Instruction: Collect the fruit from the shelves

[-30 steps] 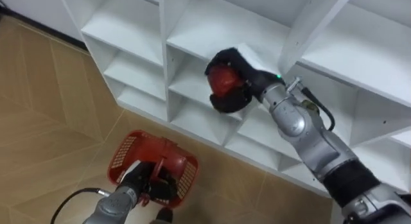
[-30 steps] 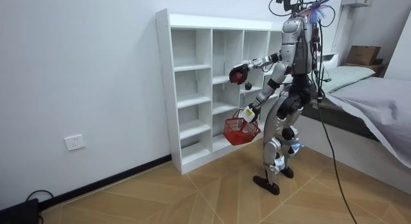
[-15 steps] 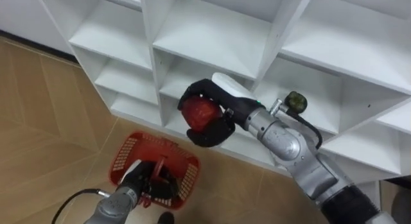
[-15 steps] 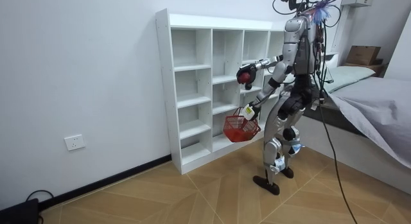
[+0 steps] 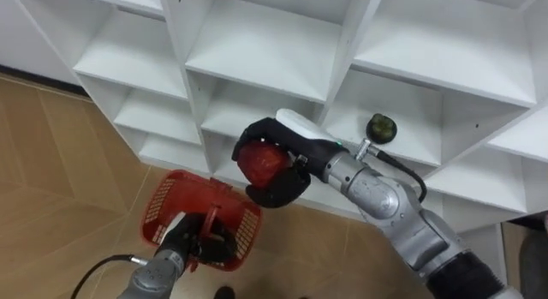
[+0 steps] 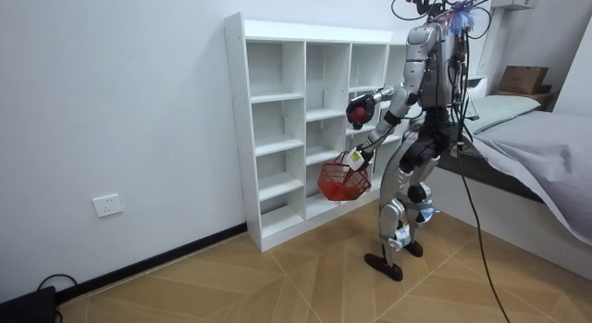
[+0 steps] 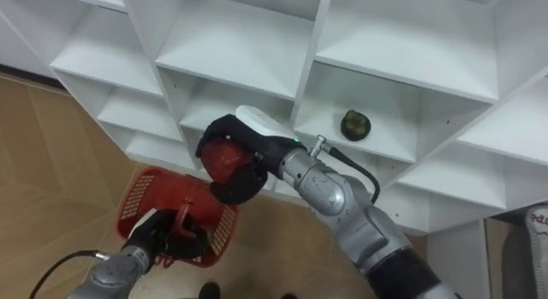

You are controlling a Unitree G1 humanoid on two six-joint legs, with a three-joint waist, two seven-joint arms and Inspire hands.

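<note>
Your right hand [image 5: 295, 153] has come out of the closet [image 5: 265, 50] and swung to your left since a second ago, taking the red fruit [image 5: 259, 162] to a spot in front of the shelves, above the basket [image 5: 163, 205]. The basket has also risen a little toward it.

You're on the transfer step: the fruit is picked but not yet dropped. The fingers are curled closely round it, thumb and fingertips wrapping its sides, palm turned toward you, and the arm reaches across your front with the elbow bent. Your left hand [image 5: 184, 243] hangs low, clamped on the basket's handle, holding it out before the lower shelves.

Next, you likely need to lower the fruit over the basket's open mouth, clear of the handle, and only then loosen the fingers. A release from this height could bounce it off the rim. A green fruit [image 5: 381, 128] waits on the shelf to your right.
</note>
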